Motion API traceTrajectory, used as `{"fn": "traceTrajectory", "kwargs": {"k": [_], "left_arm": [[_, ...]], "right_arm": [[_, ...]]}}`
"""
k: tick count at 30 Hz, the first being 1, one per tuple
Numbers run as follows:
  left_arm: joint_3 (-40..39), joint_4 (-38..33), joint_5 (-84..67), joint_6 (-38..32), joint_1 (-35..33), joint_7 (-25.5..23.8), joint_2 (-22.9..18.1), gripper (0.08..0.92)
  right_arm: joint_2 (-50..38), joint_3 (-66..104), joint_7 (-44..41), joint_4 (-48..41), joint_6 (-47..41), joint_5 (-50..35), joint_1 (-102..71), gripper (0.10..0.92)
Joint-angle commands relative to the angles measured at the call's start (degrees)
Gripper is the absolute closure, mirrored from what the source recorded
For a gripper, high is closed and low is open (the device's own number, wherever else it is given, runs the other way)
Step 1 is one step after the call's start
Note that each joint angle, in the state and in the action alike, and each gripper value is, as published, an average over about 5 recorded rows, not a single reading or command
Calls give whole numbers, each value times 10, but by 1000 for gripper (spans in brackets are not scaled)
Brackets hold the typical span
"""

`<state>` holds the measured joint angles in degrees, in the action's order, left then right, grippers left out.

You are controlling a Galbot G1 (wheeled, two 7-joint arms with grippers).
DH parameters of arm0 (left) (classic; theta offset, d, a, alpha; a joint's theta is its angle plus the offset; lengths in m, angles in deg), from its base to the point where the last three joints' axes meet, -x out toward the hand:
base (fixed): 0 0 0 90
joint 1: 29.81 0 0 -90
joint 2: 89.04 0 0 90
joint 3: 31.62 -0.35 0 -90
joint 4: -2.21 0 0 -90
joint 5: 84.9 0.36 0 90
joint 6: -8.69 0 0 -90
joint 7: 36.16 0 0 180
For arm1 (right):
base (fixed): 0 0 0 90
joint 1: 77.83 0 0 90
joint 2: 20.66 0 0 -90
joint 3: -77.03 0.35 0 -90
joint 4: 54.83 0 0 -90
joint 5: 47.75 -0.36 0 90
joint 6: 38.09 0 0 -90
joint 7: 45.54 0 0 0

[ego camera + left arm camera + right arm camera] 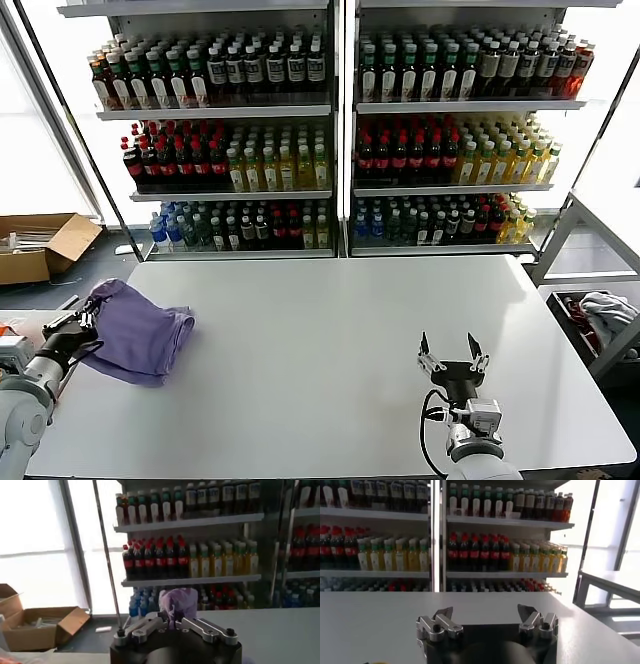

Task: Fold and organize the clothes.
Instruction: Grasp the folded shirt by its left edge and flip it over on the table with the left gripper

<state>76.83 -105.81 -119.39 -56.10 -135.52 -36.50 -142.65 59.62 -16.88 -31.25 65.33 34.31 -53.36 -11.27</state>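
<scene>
A light purple T-shirt (140,335) hangs from my raised left gripper over the left edge of the white table (340,340). My left gripper (88,325) is shut on the shirt's left edge, at the table's left side. In the left wrist view a fold of the purple T-shirt (178,601) stands up between the closed jaws of the left gripper (173,623). My right gripper (453,352) is open and empty above the table's front right part; in the right wrist view the right gripper (485,615) has its fingers spread wide over bare table.
Shelves of bottled drinks (330,130) stand behind the table. An open cardboard box (40,245) sits on the floor at the far left. A bin with cloth (600,320) stands to the right of the table.
</scene>
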Motion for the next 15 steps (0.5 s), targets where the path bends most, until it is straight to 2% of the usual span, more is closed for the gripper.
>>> {"fn": "traceTrajectory", "kwargs": {"k": [1,4,8,12,15], "left_arm": [[-253,-174,18,20,26,77,-87,879],[-381,-175,59,24,56,99,-158,879],[-496,-111,83,29,107,129,-234,879],[-551,-19,107,33,142,125,-285,879],[-553,36,121,23,162,122,-303,879]], "right_arm": [[8,21,-1,1,0,20,-23,203],[23,26,-2,5,0,44,-35,203],[47,27,-3,9,2,77,-56,203],[69,24,-6,11,7,103,-74,203],[75,21,-8,16,6,109,-79,203]]}}
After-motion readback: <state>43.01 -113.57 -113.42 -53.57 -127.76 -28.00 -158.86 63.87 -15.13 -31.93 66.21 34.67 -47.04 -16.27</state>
